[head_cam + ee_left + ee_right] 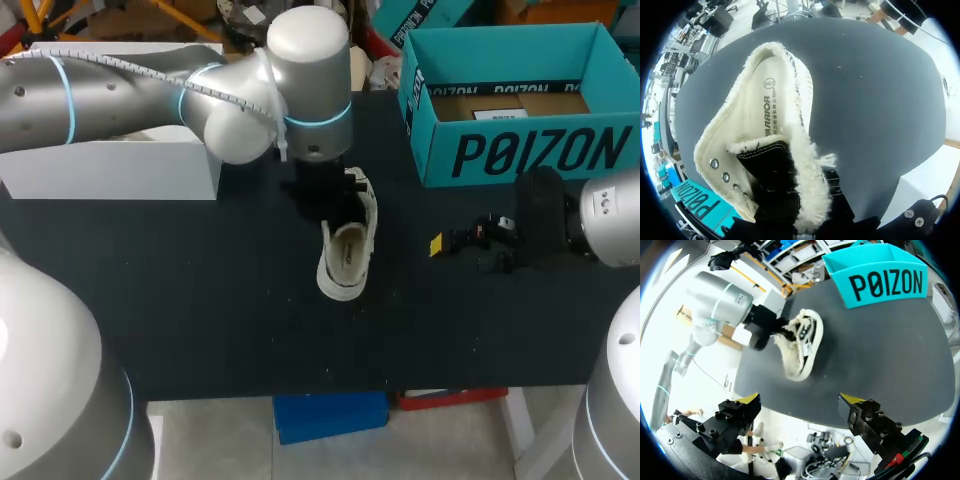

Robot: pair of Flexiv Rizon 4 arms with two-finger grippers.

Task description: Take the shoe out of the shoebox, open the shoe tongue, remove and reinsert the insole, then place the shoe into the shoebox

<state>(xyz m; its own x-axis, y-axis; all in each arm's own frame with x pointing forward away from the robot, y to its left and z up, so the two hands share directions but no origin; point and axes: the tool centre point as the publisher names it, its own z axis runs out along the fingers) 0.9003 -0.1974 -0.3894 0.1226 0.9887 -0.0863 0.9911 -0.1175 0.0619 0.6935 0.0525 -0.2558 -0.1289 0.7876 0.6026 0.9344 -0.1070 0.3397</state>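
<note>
A cream shoe [345,250] with a fuzzy edge lies on the black table, its opening facing up and its printed insole [767,112] showing. My left gripper [335,200] comes down on the shoe's far end, shut on its fuzzy edge beside the black tongue [765,155]; its fingertips are hidden by the shoe [765,80]. The right wrist view shows the left gripper [780,332] at the shoe [802,347]. The teal shoebox [540,150] stands open at the back right. My right gripper [800,398] is open with nothing in it, to the right of the shoe [445,243].
A white box [110,165] stands at the back left under my left arm. The shoebox [880,280] holds a brown card insert. Bare black table surface [200,300] lies in front of and to the left of the shoe.
</note>
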